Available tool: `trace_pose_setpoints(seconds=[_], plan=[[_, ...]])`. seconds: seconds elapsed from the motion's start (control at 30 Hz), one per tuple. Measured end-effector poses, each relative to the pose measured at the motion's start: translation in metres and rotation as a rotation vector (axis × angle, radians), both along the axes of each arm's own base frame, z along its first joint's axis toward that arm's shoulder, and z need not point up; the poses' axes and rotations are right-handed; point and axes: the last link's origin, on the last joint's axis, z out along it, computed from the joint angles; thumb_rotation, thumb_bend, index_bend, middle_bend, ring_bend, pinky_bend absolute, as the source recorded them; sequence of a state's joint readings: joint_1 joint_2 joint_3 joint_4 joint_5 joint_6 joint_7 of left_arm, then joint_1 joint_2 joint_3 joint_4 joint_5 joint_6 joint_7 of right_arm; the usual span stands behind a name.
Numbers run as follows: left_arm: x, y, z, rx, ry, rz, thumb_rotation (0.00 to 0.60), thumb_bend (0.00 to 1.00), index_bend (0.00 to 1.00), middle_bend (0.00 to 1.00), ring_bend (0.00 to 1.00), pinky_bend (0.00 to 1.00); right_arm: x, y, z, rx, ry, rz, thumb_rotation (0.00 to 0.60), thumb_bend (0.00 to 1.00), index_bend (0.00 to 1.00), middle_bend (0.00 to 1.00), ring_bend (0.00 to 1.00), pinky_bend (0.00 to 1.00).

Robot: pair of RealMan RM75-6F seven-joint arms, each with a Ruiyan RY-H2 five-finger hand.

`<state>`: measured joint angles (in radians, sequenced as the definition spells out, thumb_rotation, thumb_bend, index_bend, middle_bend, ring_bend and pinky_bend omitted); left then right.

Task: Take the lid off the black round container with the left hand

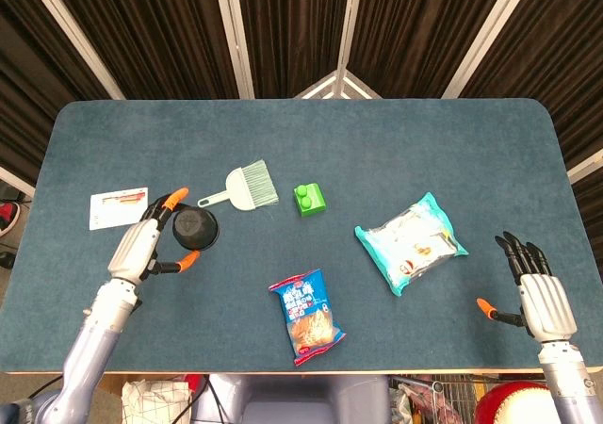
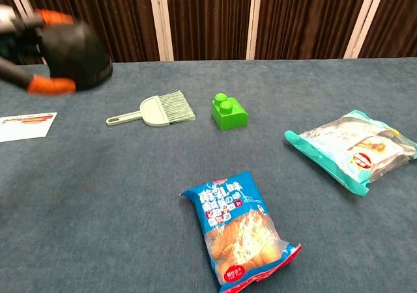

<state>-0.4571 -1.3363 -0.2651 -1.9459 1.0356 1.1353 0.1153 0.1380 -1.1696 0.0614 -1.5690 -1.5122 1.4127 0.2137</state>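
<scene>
The black round container (image 1: pixel 193 228) sits in the grip of my left hand (image 1: pixel 137 247), orange-tipped fingers wrapped round its rim on both sides. In the chest view the container (image 2: pixel 75 49) hangs well above the table at the upper left, with the left hand (image 2: pixel 23 29) partly cut off by the frame edge. I cannot tell the lid apart from the body. My right hand (image 1: pixel 537 292) rests near the table's front right corner, fingers spread and holding nothing; the chest view does not show it.
A small hand brush (image 1: pixel 247 187) and a green brick (image 1: pixel 310 199) lie just right of the container. A blue snack bag (image 1: pixel 306 316) lies near the front, a teal snack bag (image 1: pixel 411 243) further right, and a white card (image 1: pixel 119 207) beside the left hand.
</scene>
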Motion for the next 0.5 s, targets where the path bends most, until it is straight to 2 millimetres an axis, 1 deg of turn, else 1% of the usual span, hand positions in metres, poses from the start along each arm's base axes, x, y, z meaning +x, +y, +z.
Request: trace_pose_setpoints(seconds=[0.07,0.13,0.2,0.23,0.3,0.37,0.43,0.5], plan=[[-0.015,0.006,-0.02,-0.041,0.025,0.041,0.6,0.55,0.07,0.3,0.0,0.0,0.0,0.001,0.0,0.002,0.002,0.0,0.6,0.21,0.0,0.03,0.11,0.04],[-0.02,0.011,-0.038,-0.075,0.027,0.063,0.6,0.55,0.07,0.3,0.0,0.0,0.0,0.001,-0.001,0.003,0.003,0.0,0.6,0.21,0.0,0.03,0.11,0.04],[-0.017,0.013,-0.045,-0.081,0.019,0.062,0.6,0.55,0.08,0.3,0.0,0.0,0.0,0.001,-0.001,0.002,0.002,-0.002,0.6,0.21,0.0,0.03,0.11,0.04],[-0.014,0.013,-0.044,-0.075,0.013,0.054,0.6,0.55,0.08,0.3,0.0,0.0,0.0,0.001,0.0,0.001,0.003,-0.003,0.6,0.21,0.0,0.03,0.11,0.04],[-0.005,0.013,-0.038,-0.056,-0.005,0.029,0.6,0.55,0.08,0.31,0.0,0.0,0.0,0.001,0.0,0.001,0.002,-0.003,0.6,0.21,0.0,0.03,0.11,0.04],[0.012,0.01,-0.024,-0.025,-0.038,-0.014,0.6,0.55,0.08,0.31,0.0,0.0,0.0,0.002,0.0,0.001,0.003,-0.002,0.6,0.21,0.0,0.03,0.11,0.04],[0.031,0.002,-0.005,0.011,-0.079,-0.07,0.6,0.55,0.07,0.31,0.0,0.0,0.001,0.002,0.0,0.0,0.002,-0.001,0.6,0.21,0.0,0.03,0.11,0.04],[0.046,-0.007,0.013,0.04,-0.113,-0.117,0.6,0.55,0.07,0.31,0.0,0.0,0.001,0.002,0.0,-0.002,0.001,0.0,0.6,0.21,0.0,0.03,0.11,0.04]])
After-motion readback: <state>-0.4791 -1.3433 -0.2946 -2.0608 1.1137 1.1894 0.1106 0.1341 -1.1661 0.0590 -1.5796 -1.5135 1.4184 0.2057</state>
